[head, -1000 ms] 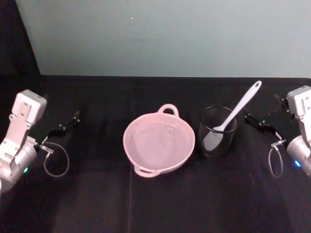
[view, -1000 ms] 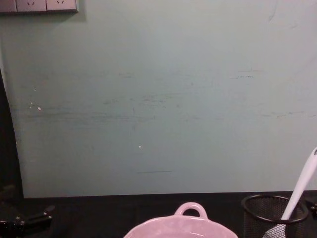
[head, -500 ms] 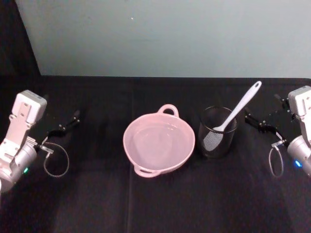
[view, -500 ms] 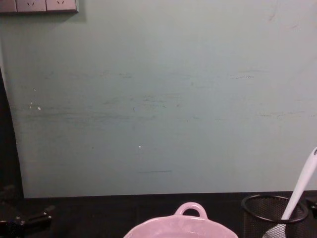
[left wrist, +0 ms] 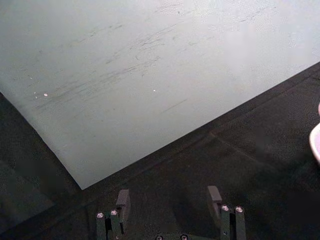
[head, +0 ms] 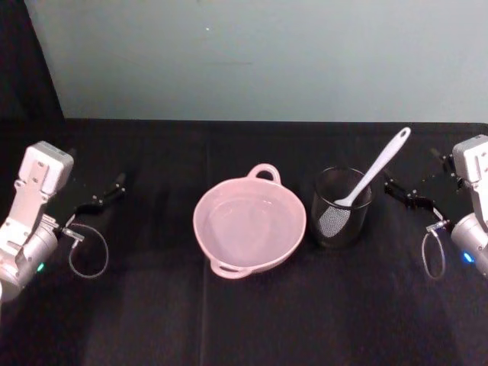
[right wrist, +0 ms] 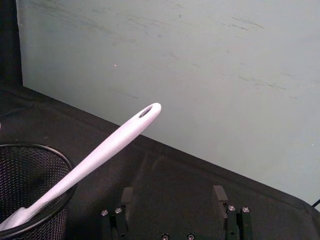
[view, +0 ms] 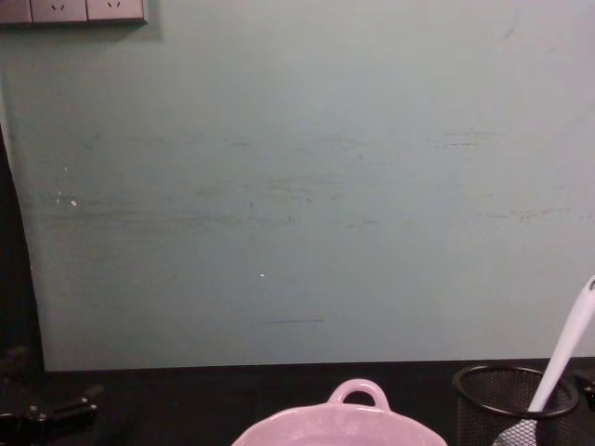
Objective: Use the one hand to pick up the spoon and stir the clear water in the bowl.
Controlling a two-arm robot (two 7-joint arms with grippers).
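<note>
Head view: spoon (head: 371, 177) stands in mesh cup (head: 341, 207), left of spread right tool (head: 414, 193).

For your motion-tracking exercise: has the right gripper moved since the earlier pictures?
No. The right gripper has stayed in place, to the right of the fixed mesh cup; its fingers stay open.

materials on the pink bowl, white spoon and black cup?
Pale pink round bowl: looks like glazed ceramic or enamel, going by its glossy, reflective rim. White long-handled spoon: probably plastic or silicone, smooth and matte in one moulded piece. Black cylindrical cup: metal wire mesh, its see-through weave showing the spoon head inside.
</note>
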